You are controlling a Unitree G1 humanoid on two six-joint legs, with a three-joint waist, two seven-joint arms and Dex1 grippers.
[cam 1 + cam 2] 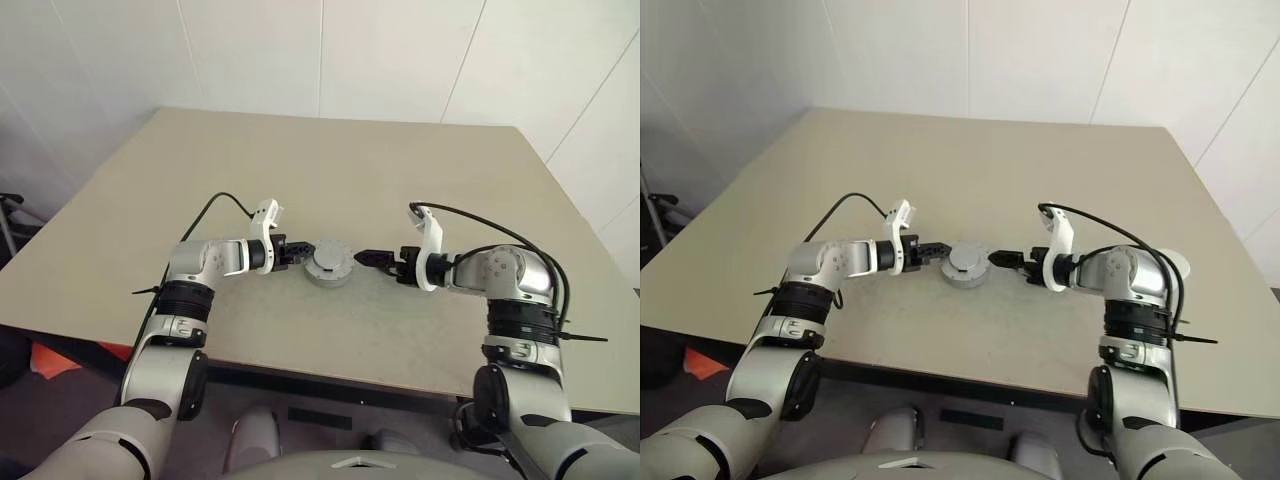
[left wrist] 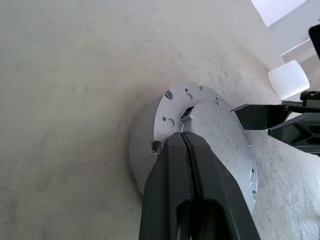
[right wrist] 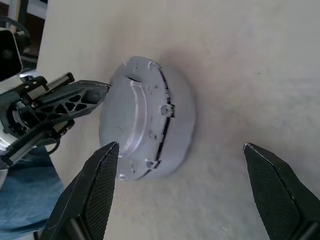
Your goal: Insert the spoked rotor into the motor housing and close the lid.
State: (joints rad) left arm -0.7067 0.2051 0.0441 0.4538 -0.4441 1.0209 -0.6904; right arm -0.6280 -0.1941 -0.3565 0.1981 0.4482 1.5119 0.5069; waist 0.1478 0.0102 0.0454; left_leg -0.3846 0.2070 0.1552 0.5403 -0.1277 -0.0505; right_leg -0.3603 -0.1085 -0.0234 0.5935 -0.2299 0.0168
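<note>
Beige table (image 1: pixel 420 180) is carrying the motor housing (image 1: pixel 328 266), lid (image 2: pixel 210 125) already sitting on top, mid-table between both arms.
Left gripper (image 2: pixel 186 136), pinched shut, is pressing the lid; right gripper (image 3: pixel 180 150) is hovering wide open beside it — rigid, probably heavy, slippery metal, best gripped across the rim.

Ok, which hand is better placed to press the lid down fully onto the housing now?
Probably the left hand: shut, its fingertips sit on the lid, which rests atop the motor housing. The right hand is open beside it, not touching.
</note>
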